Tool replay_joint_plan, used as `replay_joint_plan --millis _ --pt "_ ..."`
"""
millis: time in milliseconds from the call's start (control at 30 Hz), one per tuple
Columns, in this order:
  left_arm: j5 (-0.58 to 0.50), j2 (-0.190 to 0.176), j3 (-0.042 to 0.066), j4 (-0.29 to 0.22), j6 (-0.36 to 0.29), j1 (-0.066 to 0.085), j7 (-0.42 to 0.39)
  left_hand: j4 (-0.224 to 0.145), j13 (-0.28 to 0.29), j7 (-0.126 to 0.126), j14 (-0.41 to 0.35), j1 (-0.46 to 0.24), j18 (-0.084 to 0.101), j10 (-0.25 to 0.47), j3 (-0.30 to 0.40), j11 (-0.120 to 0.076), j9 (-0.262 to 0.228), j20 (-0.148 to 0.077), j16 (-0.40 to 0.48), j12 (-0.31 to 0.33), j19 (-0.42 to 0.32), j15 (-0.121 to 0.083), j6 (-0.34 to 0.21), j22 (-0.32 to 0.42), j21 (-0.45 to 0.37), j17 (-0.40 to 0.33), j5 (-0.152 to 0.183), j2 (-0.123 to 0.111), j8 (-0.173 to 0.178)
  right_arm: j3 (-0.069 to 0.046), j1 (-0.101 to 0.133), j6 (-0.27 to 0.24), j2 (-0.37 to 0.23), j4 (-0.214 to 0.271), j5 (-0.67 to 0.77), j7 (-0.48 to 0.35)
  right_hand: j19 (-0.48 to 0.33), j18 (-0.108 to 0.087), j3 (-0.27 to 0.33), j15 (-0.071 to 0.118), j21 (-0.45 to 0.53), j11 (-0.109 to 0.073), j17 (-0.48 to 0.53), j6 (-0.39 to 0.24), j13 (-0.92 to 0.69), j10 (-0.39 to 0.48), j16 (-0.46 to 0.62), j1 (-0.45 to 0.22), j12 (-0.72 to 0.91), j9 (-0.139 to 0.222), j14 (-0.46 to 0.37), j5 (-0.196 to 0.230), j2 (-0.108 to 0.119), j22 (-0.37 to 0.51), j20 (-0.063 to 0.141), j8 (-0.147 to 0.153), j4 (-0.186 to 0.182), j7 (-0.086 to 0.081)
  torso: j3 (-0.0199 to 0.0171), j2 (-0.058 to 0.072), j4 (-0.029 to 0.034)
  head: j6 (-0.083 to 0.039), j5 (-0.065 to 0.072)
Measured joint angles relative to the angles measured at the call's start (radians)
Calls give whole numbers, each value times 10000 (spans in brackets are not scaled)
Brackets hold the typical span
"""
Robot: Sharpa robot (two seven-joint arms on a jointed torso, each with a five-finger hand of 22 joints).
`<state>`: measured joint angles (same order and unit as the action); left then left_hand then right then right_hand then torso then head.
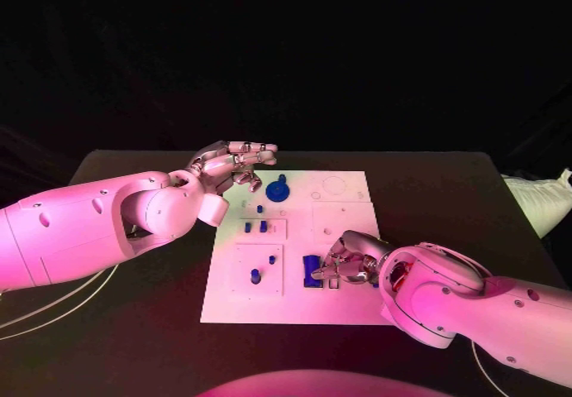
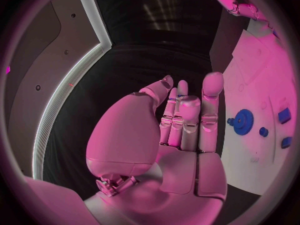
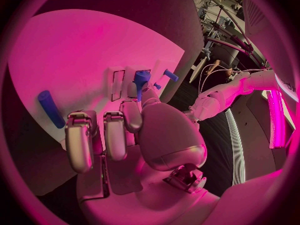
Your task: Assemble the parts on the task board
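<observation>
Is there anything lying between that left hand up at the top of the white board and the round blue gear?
Nothing visible. The left hand hovers open at the task board's far left corner, and the blue gear lies just beside it on the board, with only bare white plate between them.

**Robotics lab test cell**

Black table (image 1: pixel 143 331) against dark backdrop, white task board (image 1: pixel 340 306) centred on it, loose cables (image 1: pixel 48 310) at the table edge (metal rig framing (image 3: pixel 222 22) and a lit strip (image 2: pixel 62 92) behind).
</observation>
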<state>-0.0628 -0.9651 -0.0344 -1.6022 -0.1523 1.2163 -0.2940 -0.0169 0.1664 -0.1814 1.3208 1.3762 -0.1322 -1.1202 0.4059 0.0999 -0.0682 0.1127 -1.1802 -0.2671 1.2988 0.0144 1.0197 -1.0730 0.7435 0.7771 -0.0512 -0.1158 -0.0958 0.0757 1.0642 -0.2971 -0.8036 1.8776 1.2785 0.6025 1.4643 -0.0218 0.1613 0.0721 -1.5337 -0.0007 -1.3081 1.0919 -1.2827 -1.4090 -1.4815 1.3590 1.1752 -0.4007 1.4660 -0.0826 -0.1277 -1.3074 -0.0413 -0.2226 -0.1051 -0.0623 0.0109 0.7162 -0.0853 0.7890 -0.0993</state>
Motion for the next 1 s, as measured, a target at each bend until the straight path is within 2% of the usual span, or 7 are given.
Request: replay_joint_plan --millis 267,333,433,500,600,800,1000 --pt "0 -11 0 0 6 0 4 0 0 0 0 -32 0 19 0 13 0 0 0 0 0 0 0 6 0 -6 0 31 -36 23 -36 -39 -146 39 -41 -35 0 0 -3 3 0 -1 1 -8 3 1 0 -237 1 33 3 -10 55 1 0 112 -58 1 1 -5 -4 3 -5" --pt "0 -12 0 0 8 0 5 0 0 0 0 -41 0 72 0 0 0 0 0 0 0 0 0 13 0 -12 0 41 -40 30 -45 -83 -280 104 -77 -71 0 0 -3 2 0 -1 2 -8 -2 1 22 -258 1 -9 3 -167 75 -5 0 98 -57 1 2 -9 -4 -4 9" --pt "0 -12 -2 0 12 0 8 0 -1 0 0 -41 0 72 0 0 0 0 0 0 0 0 0 13 0 -12 0 41 -40 31 -24 -193 -718 236 -225 -183 0 0 21 3 0 -1 2 -137 41 1 78 -372 -31 -15 4 -680 189 -7 0 163 -81 -128 7 -14 0 -21 48" --pt "0 -11 -2 0 13 -1 10 0 -1 0 0 -41 0 72 0 1 -1 0 0 0 0 0 0 13 0 -12 0 41 -40 23 77 -260 -1099 308 -433 -312 0 0 38 18 41 -19 2 -258 95 22 78 -395 -189 -16 19 -1002 213 -7 0 262 -98 -176 4 -19 -4 -42 74" --pt "0 -13 -3 0 14 -1 12 0 -1 0 0 -41 1 72 0 1 0 0 0 0 0 0 0 13 0 -11 0 41 -40 4 271 -325 -1598 479 -724 -564 0 0 38 -32 40 76 2 -488 271 256 78 -389 -489 31 -16 -1496 218 -7 0 428 -98 -270 8 -29 -28 -67 99" --pt "0 -1 -4 2 15 -1 15 0 -2 0 0 -40 0 72 0 0 0 0 0 0 0 0 0 13 0 -11 0 41 -40 -3 590 -275 -2440 732 -773 -1052 38 -1 -12 -80 81 147 3 -577 458 441 78 -297 -806 148 5 -1672 360 -6 -38 549 11 -358 7 -56 -97 -107 144" --pt "0 6 -6 1 19 -1 16 0 7 33 0 -40 1 73 0 1 0 0 0 0 0 0 -34 13 0 -11 0 41 -40 15 633 -91 -2807 671 -225 -1130 37 -2 -76 -80 81 143 4 -562 525 467 78 -170 -880 205 5 -1834 318 -6 -38 588 75 -342 -1 -62 -131 -122 227"
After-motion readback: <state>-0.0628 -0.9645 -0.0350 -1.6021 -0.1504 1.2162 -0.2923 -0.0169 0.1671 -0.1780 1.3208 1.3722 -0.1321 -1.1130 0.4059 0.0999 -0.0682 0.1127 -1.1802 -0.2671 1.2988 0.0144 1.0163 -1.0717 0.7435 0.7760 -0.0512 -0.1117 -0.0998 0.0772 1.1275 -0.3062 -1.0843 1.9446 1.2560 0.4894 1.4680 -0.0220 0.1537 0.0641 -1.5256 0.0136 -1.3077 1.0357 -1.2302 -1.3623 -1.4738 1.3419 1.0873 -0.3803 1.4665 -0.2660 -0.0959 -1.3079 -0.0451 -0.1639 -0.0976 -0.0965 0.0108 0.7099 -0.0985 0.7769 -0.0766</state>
